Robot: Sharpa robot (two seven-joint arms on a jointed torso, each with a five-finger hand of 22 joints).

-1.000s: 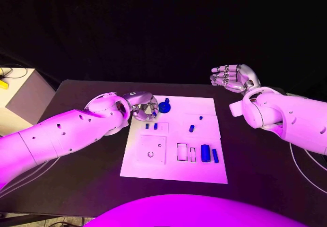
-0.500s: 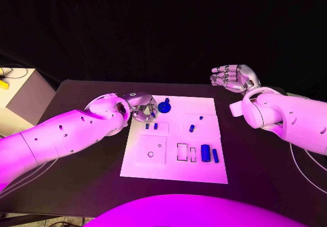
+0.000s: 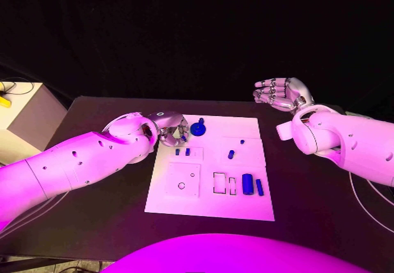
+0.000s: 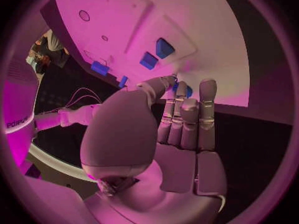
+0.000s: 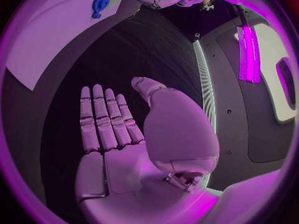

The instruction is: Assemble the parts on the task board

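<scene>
The white task board lies in the middle of the black table. A blue round part with a short stub sits at the board's far left corner, also seen as the blue round part. My left hand is right beside it, and the thumb and a fingertip pinch a small blue piece; most of that piece is hidden behind the fingers. Two small blue pieces stand just nearer than the hand. My right hand hangs open above the table beyond the board's far right corner, holding nothing.
More blue pieces are on the board: two small ones near the middle right and two long ones beside empty rectangular slots. A square inset with two holes is at the near left. A pale box stands off the table's left.
</scene>
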